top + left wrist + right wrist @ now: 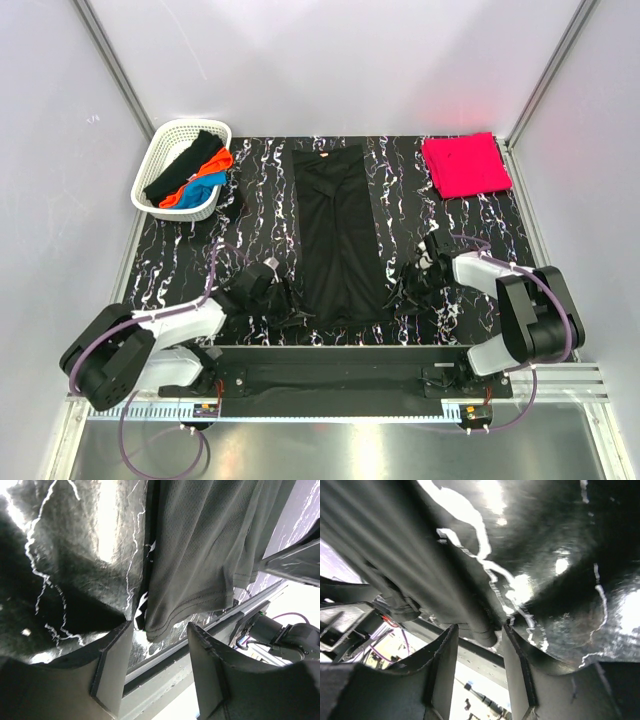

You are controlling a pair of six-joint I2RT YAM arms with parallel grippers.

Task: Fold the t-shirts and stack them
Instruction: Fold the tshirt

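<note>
Black marbled table [450, 230]. At its near edge, left gripper [160, 626] and right gripper [480, 628] stand parted at the hem corners of a long black t-shirt [335, 230], gripping nothing. Closing unevenly could pinch one layer only (the fold would skew). Far right lies a folded pink-red t-shirt [465, 165]. Far left, a white basket [160, 160] holds black, orange and blue shirts [195, 170].

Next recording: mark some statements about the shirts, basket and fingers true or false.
1. The black t-shirt lies as a long strip down the middle of the table. True.
2. The basket holds black, orange and blue clothes. True.
3. The pinkish-red t-shirt is in the basket. False: it lies folded at the table's far right corner.
4. The left fingers are shut. False: they stand apart by the black t-shirt's near hem.
</note>
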